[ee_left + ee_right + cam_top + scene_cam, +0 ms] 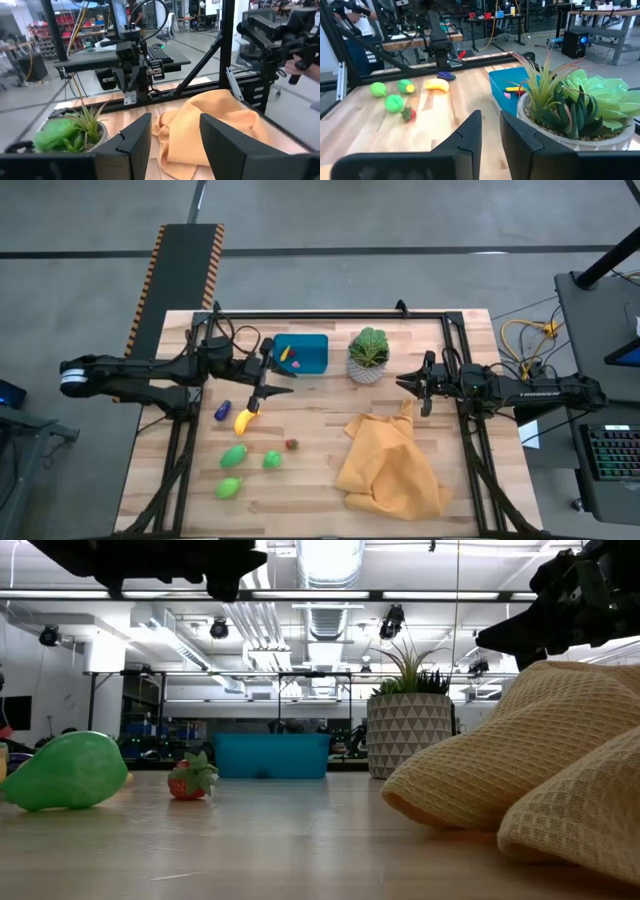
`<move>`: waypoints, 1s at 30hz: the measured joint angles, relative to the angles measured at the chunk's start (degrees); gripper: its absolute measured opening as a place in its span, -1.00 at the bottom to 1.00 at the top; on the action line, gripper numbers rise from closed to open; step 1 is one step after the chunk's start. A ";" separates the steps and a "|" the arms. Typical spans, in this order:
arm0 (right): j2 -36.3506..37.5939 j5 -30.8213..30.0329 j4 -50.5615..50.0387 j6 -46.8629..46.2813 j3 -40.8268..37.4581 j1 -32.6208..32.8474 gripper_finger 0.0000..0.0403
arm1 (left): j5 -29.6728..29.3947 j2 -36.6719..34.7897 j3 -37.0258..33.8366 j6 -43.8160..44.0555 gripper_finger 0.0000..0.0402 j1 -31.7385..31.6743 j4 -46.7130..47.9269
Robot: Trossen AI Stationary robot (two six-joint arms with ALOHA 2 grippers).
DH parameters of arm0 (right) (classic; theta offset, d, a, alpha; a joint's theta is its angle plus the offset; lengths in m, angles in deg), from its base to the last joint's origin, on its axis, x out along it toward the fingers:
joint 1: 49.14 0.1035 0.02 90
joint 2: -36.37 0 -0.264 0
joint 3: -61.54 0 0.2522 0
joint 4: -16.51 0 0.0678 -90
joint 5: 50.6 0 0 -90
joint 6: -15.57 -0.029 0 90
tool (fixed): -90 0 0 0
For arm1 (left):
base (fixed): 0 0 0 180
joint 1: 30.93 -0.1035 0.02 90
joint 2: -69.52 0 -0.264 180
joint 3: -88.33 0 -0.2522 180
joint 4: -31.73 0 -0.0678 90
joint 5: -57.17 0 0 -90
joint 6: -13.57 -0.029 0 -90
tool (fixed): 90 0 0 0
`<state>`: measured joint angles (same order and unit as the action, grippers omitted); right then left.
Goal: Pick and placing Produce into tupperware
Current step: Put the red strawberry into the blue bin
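tupperware (300, 354) contents, seemingly yellow and red bits, show from above and from the right wrist; both tools stand apart, empty.

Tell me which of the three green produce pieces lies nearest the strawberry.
The green piece just left of the strawberry; the other two lie farther left.

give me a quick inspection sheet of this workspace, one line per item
surface: wooden table, black frame.
job's things: teal tupperware holds small red and yellow pieces; banana, purple piece, three green pieces, strawberry lie outside it.
clutter: potted plant; yellow cloth.
grippers: left gripper open above the banana, empty; right gripper beside the plant, narrow gap, empty.
cables: yellow coil off the table's right.
surroundings: workshop benches; keyboard.
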<state>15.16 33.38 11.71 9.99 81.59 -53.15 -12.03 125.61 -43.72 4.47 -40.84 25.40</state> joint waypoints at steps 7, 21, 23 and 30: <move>0.00 0.25 -0.86 2.39 0.00 0.00 -0.93 | 0.09 -0.44 0.00 -4.75 -0.42 1.75 -0.18; 0.09 16.50 2.54 7.34 0.00 0.00 -0.96 | 7.23 -0.85 0.00 -0.80 -0.58 2.60 0.12; 0.07 16.50 2.35 7.20 0.00 0.00 -0.96 | 7.23 -0.85 0.00 -0.80 -0.58 2.69 0.19; 0.06 16.48 2.39 6.19 0.00 0.00 -0.96 | 7.52 -0.72 0.00 -0.23 -0.57 4.11 0.60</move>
<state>15.22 49.86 14.10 16.18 81.59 -53.15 -4.51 124.89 -43.72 4.24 -36.73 26.01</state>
